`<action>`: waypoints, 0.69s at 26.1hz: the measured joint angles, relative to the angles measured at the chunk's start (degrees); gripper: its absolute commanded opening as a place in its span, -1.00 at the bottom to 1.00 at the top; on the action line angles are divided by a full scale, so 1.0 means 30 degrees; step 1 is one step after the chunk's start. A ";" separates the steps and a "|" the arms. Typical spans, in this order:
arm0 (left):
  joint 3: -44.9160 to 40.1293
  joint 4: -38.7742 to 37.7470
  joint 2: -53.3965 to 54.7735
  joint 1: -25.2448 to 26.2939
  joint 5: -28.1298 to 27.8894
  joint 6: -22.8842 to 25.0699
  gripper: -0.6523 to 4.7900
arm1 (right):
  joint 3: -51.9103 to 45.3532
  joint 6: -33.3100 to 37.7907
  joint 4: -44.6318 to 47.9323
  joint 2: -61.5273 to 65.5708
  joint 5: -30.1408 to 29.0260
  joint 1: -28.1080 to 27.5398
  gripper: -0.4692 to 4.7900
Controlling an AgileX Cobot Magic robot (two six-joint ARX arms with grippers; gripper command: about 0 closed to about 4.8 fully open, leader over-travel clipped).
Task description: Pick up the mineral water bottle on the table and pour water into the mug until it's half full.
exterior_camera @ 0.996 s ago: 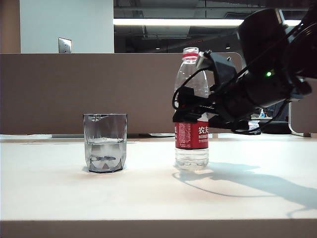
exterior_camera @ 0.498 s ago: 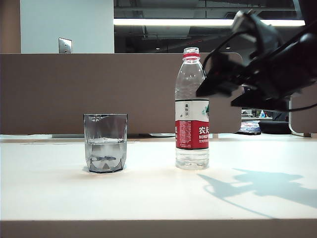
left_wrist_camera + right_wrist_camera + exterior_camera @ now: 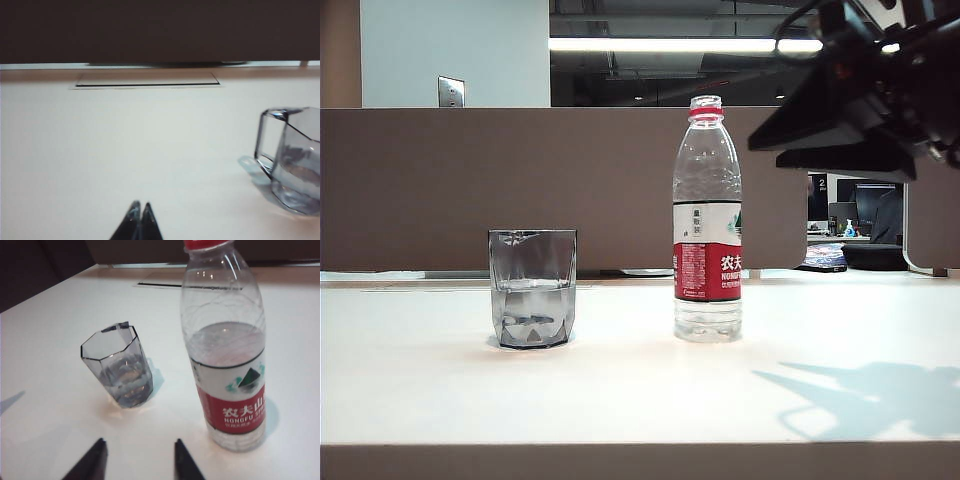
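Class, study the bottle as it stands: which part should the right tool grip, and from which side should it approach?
Probably the labelled waist of the mineral water bottle, approached level from the right of the exterior view, where the right tool hangs open above and apart. The bottle stands upright, its body straight there; the mug stands on the other side.

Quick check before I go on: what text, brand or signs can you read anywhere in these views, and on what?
"农夫山" in white, cut off at the edge: red band of the tall clear plastic mineral water bottle.
"NONGFU SP", cut off: just below it on the same band.
Small print on the bottle's white band: too small to read.
Short clear grey-tinted faceted glass mug: no text.
White table: none.
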 measured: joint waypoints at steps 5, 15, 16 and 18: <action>0.0000 0.0051 0.0044 0.0423 0.0000 0.0000 -0.78 | -0.0007 0.0175 -0.1676 -0.2149 -0.0102 0.0000 -0.84; 0.0000 0.0036 0.0044 0.0423 0.0000 0.0000 -0.78 | -0.0007 0.0284 -0.5173 -0.7672 0.0321 0.0000 -0.84; 0.0000 0.0044 0.0051 0.0423 0.0000 0.0000 -0.78 | -0.0007 0.0284 -0.5464 -0.8058 0.0350 0.0000 -0.84; 0.0000 0.0036 0.0044 0.0423 0.0000 0.0000 -0.78 | -0.0007 0.0284 -0.5632 -0.8765 0.0342 0.0000 -0.84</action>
